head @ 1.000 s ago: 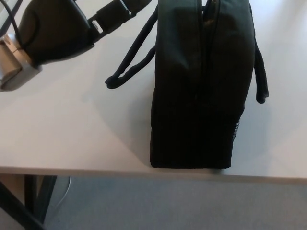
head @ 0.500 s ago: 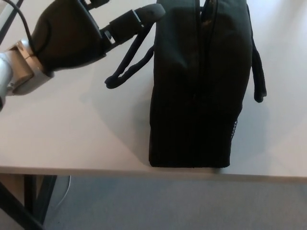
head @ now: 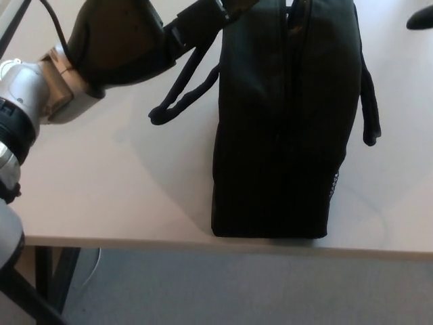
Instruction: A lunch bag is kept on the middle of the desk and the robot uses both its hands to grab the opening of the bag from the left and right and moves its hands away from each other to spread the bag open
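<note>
Lunch bag point(head: 284, 122): upright, near front edge of desk point(head: 101, 189), long axis running front to back, zip seam on top.

Left hand point(head: 128, 40): nearer; fingers point(head: 203, 20) extended to bag's upper left side by left strap point(head: 183, 88); grasp unconfirmed, cannot tell.

Right hand point(head: 421, 19): only tip visible at far right edge, apart from bag; state indeterminable.

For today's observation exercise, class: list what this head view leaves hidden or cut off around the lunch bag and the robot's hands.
- Far end of the lunch bag: cut off by the top edge.
- Inside the bag: hidden; the zip seam looks nearly closed.
- Left hand: fingertips run past the top edge, so any grip is unclear.
- Right hand: only a dark tip shows at the right edge.
</note>
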Controlling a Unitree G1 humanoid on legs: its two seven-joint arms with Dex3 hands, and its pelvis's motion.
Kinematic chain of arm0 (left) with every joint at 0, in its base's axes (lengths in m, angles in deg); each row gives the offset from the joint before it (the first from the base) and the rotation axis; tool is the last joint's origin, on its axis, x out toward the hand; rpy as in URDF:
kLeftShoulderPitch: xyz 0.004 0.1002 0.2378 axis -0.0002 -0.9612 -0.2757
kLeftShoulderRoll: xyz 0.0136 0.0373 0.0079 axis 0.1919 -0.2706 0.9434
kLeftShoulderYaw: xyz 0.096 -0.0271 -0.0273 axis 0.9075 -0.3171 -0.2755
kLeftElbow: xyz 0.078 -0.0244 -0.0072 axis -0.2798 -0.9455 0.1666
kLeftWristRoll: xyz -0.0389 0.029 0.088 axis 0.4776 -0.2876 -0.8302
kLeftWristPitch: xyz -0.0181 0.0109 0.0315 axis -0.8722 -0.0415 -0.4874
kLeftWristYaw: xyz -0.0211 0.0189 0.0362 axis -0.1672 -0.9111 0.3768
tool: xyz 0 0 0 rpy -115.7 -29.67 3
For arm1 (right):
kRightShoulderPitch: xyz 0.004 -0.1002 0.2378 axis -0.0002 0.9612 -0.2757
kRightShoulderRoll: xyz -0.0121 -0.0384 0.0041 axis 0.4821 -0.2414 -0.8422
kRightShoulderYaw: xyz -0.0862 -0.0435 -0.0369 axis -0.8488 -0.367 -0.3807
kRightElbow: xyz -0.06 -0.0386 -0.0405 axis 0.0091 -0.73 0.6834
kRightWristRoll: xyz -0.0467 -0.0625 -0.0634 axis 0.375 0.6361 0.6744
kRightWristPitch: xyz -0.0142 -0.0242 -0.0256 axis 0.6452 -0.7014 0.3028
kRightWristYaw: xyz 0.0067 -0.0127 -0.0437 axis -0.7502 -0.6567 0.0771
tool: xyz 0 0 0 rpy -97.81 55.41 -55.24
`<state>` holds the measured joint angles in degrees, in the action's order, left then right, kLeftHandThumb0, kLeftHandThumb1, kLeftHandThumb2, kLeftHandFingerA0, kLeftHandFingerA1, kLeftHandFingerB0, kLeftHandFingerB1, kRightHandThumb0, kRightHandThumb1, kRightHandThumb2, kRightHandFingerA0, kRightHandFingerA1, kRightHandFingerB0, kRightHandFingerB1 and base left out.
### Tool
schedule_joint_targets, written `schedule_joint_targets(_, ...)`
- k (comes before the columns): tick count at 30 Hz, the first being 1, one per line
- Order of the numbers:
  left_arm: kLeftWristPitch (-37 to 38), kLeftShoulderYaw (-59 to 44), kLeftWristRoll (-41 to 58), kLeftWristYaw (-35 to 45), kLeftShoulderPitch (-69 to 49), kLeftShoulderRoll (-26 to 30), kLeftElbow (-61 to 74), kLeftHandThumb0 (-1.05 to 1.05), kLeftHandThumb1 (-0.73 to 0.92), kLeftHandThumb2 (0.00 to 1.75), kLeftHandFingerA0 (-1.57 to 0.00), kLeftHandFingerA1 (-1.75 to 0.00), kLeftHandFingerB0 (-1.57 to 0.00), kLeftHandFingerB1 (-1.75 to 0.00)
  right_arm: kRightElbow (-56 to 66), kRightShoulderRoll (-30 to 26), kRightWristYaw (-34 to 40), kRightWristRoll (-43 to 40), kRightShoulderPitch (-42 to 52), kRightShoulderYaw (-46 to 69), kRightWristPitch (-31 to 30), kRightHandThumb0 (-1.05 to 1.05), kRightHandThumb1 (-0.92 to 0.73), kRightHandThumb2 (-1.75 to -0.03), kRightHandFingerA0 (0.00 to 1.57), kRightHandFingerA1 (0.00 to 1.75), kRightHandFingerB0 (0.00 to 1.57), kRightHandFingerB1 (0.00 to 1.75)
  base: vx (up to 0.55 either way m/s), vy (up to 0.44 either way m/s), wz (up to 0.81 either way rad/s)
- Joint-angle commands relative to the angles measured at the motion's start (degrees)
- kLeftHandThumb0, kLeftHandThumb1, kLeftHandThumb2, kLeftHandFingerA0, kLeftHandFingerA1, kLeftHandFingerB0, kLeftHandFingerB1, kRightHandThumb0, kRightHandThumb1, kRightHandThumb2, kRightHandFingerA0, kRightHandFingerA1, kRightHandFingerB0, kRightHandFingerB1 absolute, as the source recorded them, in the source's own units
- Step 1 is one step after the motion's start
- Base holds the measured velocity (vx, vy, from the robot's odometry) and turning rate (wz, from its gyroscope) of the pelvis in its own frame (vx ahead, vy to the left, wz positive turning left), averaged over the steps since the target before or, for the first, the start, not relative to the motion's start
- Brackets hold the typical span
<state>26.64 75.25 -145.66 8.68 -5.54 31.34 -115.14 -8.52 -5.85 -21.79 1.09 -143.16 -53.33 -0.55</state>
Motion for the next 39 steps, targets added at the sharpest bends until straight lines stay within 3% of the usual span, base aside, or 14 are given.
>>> schedule_joint_targets(1, 3.47, 0.16, -0.74, -1.61, -1.16, 1.38, 0.49, 0.02, 0.49, 0.55, -0.24, -0.43, 0.00, -0.25, -3.50, 0.72, -3.64, 1.75, -7.57, -0.51, -8.15, -0.35, -0.43, -0.62, 0.32, 0.39, 0.31, 0.37, 0.00, 0.000, 0.00)
schedule_joint_targets(8, 3.59, 1.44, -1.76, -2.16, -2.44, 1.94, -0.12, 0.01, 0.48, 0.64, -0.30, -0.47, -0.05, -0.21, -6.42, 0.16, -5.45, 2.51, -13.63, -1.80, -10.75, -0.38, -0.41, -0.64, 0.48, 0.44, 0.35, 0.40, 0.00, 0.000, 0.00)
schedule_joint_targets(9, 3.81, 1.67, -1.93, -1.91, -2.53, 2.30, -0.37, 0.04, 0.51, 0.63, -0.32, -0.46, -0.07, -0.25, -6.72, 0.10, -6.06, 2.57, -15.05, -1.85, -11.96, -0.32, -0.48, -0.55, 0.87, 0.63, 0.38, 0.33, 0.00, 0.000, 0.00)
schedule_joint_targets(11, 3.86, 1.73, -1.94, -1.63, -2.70, 2.45, -0.45, 0.03, 0.53, 0.60, -0.33, -0.45, -0.07, -0.28, -7.07, 0.18, -6.47, 2.38, -15.80, -1.81, -12.78, -0.32, -0.49, -0.55, 0.91, 0.65, 0.38, 0.33, 0.00, 0.000, 0.00)
schedule_joint_targets(12, 4.00, 1.76, -1.94, -1.27, -2.75, 2.49, -0.39, 0.02, 0.50, 0.59, -0.31, -0.46, -0.07, -0.26, -6.88, 0.21, -6.67, 2.36, -15.78, -1.82, -12.93, -0.40, -0.40, -0.69, 0.97, 0.97, 0.32, 0.42, 0.00, 0.000, 0.00)
schedule_joint_targets(20, 5.80, 3.63, -4.33, -4.01, -1.48, 2.08, 0.01, -0.03, 0.35, 0.85, -0.32, -0.60, -0.04, -0.48, -6.61, 1.78, -6.16, 2.11, -15.25, -1.87, -13.33, -0.32, -0.48, -0.55, 0.87, 0.98, 0.38, 0.33, 0.00, 0.000, 0.00)
schedule_joint_targets(21, 6.44, 4.15, -4.69, -3.97, -1.66, 2.41, 0.73, -0.06, 0.49, 0.54, -0.41, -0.46, -0.12, -0.31, -6.34, 2.10, -3.65, 2.19, -14.62, -1.86, -12.19, -0.31, -0.48, -0.55, 0.87, 1.03, 0.40, 0.34, 0.00, 0.000, 0.00)
schedule_joint_targets(23, 6.46, 4.37, -4.61, -4.09, -1.73, 2.40, 0.80, -0.09, 0.32, 0.82, -0.32, -0.60, -0.03, -0.48, -6.35, 2.17, -3.38, 2.26, -14.57, -1.89, -12.05, -0.33, -0.50, -0.55, 0.84, 0.97, 0.35, 0.32, 0.00, 0.000, 0.00)
schedule_joint_targets(25, 6.51, 4.75, -4.79, -3.96, -2.50, 2.67, 1.98, -0.07, 0.47, 0.53, -0.41, -0.46, -0.13, -0.32, -5.42, 2.13, 1.58, 2.24, -13.19, -1.43, -10.38, -0.30, -0.47, -0.54, 0.88, 0.97, 0.34, 0.32, 0.00, 0.000, 0.00)
schedule_joint_targets(26, 6.62, 4.78, -4.77, -3.83, -2.66, 2.73, 2.24, -0.05, 0.32, 0.82, -0.33, -0.60, -0.05, -0.48, -5.17, 2.14, 3.32, 2.20, -12.72, -1.21, -10.14, -0.34, -0.47, -0.58, 0.88, 1.00, 0.32, 0.34, 0.00, 0.000, 0.00)
schedule_joint_targets(27, 6.84, 4.70, -4.66, -3.44, -2.88, 2.95, 2.65, -0.03, 0.47, 0.54, -0.44, -0.49, -0.22, -0.31, -4.91, 2.49, 5.30, 1.25, -12.12, -0.16, -10.00, -0.29, -0.49, -0.57, 0.86, 1.09, 0.32, 0.33, 0.00, 0.000, 0.00)
schedule_joint_targets(34, 6.99, 3.90, -4.12, -1.12, -4.28, 3.84, 3.76, -0.02, 0.46, 0.53, -0.41, -0.47, -0.14, -0.31, -4.00, 3.31, 7.54, -0.52, -11.06, 3.49, -11.55, -0.27, -0.50, -0.55, 0.87, 0.82, 0.34, 0.32, 0.00, 0.000, 0.00)
schedule_joint_targets(36, 6.94, 4.18, -4.50, -2.38, -4.80, 3.53, 3.37, -0.07, 0.30, 0.81, -0.37, -0.62, -0.08, -0.49, -3.42, 3.15, 11.44, -0.06, -10.33, 3.72, -10.11, -0.30, -0.42, -0.64, 0.91, 1.09, 0.29, 0.38, 0.00, 0.000, 0.00)
schedule_joint_targets(39, 6.73, 4.28, -4.74, -2.06, -4.94, 3.41, 3.25, -0.10, 0.47, 0.54, -0.47, -0.45, -0.15, -0.29, -2.70, 3.13, 14.51, 0.95, -9.95, 3.52, -9.57, -0.24, -0.52, -0.56, 0.83, 1.24, 0.30, 0.31, 0.00, 0.000, 0.00)
